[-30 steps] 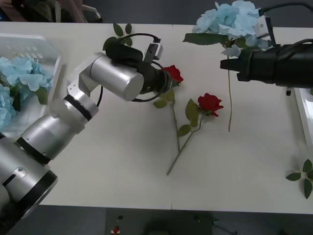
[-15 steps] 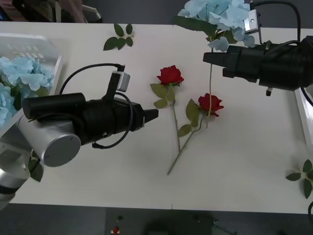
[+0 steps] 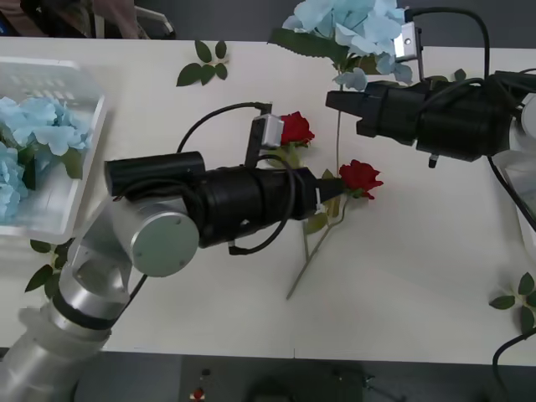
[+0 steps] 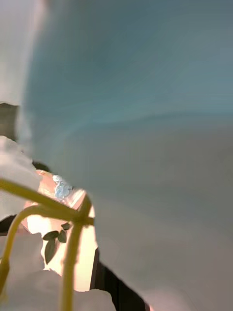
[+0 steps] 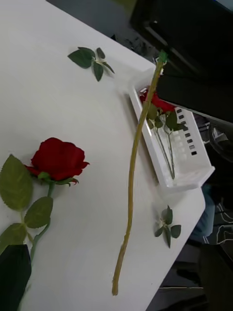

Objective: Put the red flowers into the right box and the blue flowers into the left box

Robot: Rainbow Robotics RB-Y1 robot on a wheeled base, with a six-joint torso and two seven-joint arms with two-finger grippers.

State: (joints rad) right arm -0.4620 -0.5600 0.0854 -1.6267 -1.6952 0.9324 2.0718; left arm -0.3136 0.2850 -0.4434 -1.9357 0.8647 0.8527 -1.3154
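Across the white table, dark floor beyond its edges. Left box at far left holds blue flowers. Right box at the right edge has a red rose in it. Right gripper is clamped on a blue flower below its head, stem hanging down. Left gripper reaches to that stem, well above a red flower on the table; fingers' spread unclear. Second red flower lies behind the arm. Loose leaf sprigs scattered.
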